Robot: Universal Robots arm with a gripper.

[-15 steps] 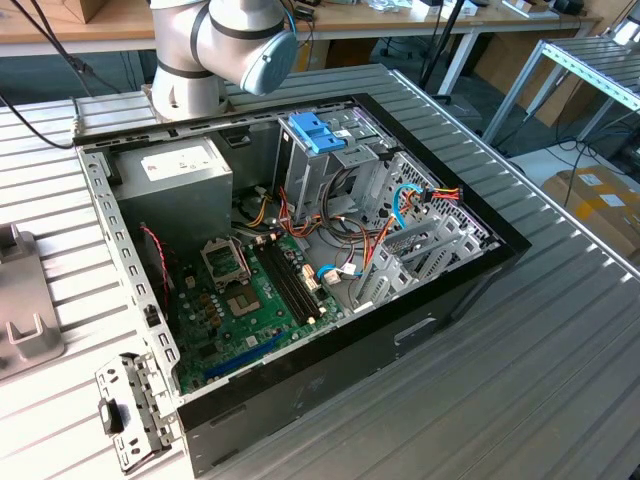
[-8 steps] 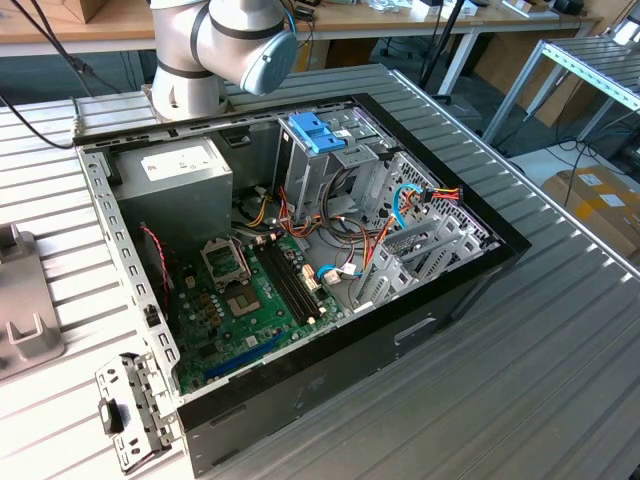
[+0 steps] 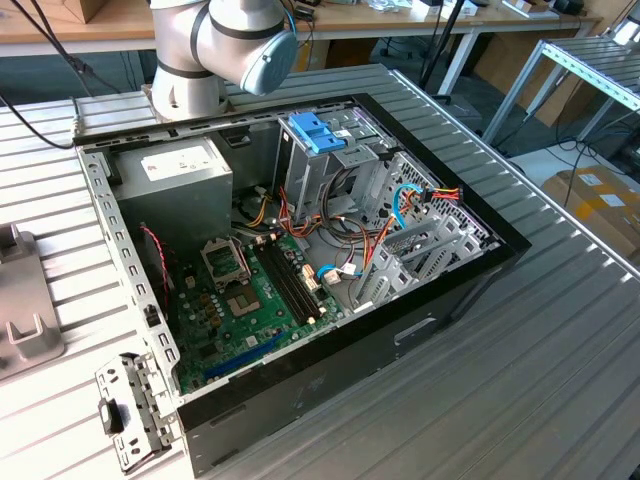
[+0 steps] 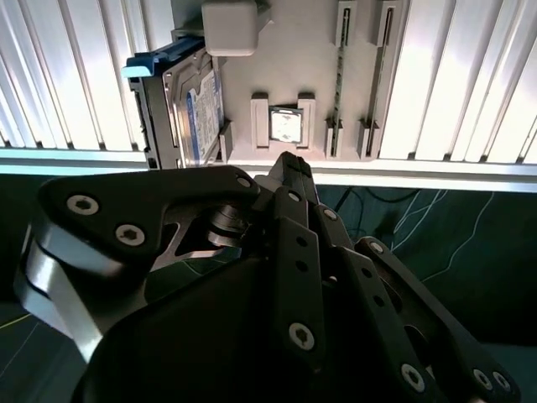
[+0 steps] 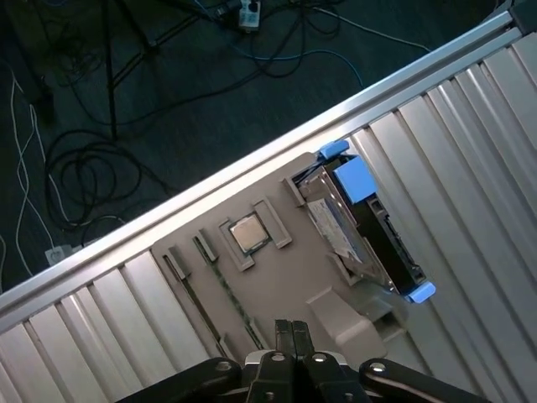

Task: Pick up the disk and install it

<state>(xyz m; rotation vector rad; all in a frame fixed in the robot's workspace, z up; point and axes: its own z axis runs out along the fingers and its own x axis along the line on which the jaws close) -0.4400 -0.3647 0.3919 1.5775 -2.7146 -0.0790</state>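
- on the ribbed metal tabletop (image 5: 470,126), in both wrist views, a beige holder (image 5: 277,277) lies close to the edge of the surface, beyond which is a dark floor with loose cables (image 5: 84,159).
- the disk (image 5: 361,227) stands on its edge in a slot of that holder; its dark body and labelled face show, framed by the bright blue carrier with a blue tab at each end.
- a processor chip (image 5: 246,233) sits in a square pocket of the holder, just beside the disk.
- a memory stick (image 5: 228,295) lies in a narrow groove on the other side of the chip from the disk.
- the tool (image 5: 285,329) has its fingers pressed together with nothing between them; it hangs over the holder, apart from the disk.
- in the exterior view an open computer case (image 3: 400,340) lies on the tabletop, with the arm (image 3: 220,50) at its far side.
- inside the case a grey power supply (image 3: 180,170) fills the far corner toward the exterior view's left, a light-blue bracket (image 3: 315,130) sits on top of the drive cage, and a green motherboard (image 3: 250,300) covers the floor of the case.
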